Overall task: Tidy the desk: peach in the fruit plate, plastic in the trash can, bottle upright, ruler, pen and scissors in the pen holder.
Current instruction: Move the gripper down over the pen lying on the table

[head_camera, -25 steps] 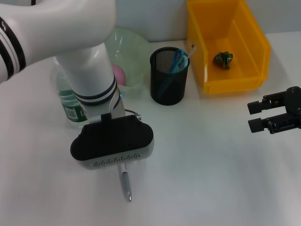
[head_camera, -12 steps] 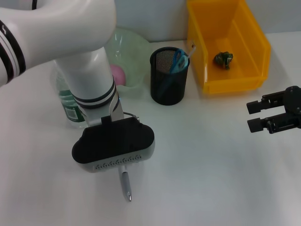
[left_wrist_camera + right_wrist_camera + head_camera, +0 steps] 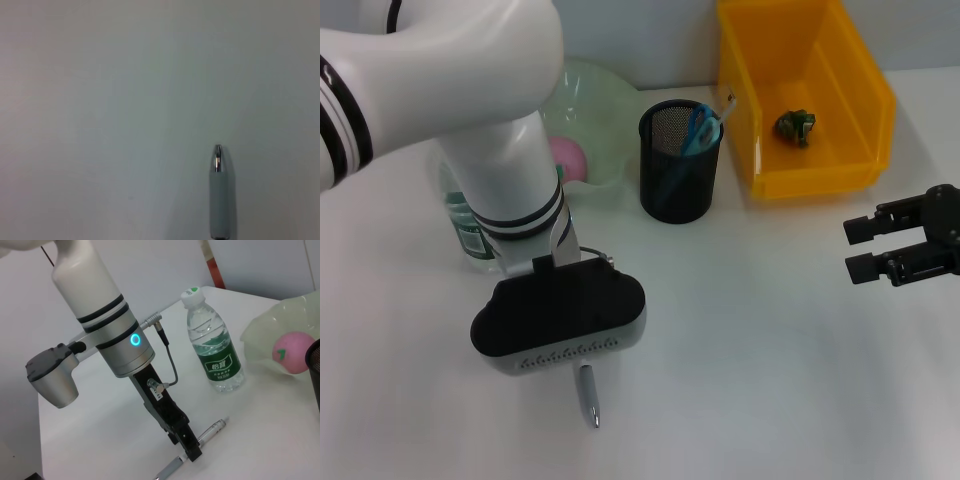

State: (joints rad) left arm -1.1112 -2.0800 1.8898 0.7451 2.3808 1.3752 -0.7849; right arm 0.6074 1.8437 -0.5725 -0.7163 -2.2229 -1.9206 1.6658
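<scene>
Left claw down over the pen on the counter.

Left claw (image 3: 192, 452) low at the counter (image 3: 750, 340), its fingers open over the pen (image 3: 587, 394), which lies flat. Right claw (image 3: 865, 250) hovers open, well apart. Bottle (image 3: 212, 347) upright beside the fruit plate (image 3: 605, 100) holding the peach (image 3: 568, 156); scissors (image 3: 700, 128) in the pen holder (image 3: 680, 175); plastic (image 3: 795, 125) in the yellow trash can (image 3: 850, 100).

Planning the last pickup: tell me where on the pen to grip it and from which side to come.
Grip the pen at mid-barrel, coming straight down from above with the fingers across its width. It lies flat on the white table, long and thin, so only its sides offer purchase. The left gripper is already down at that spot; the right gripper waits off to the side.
</scene>
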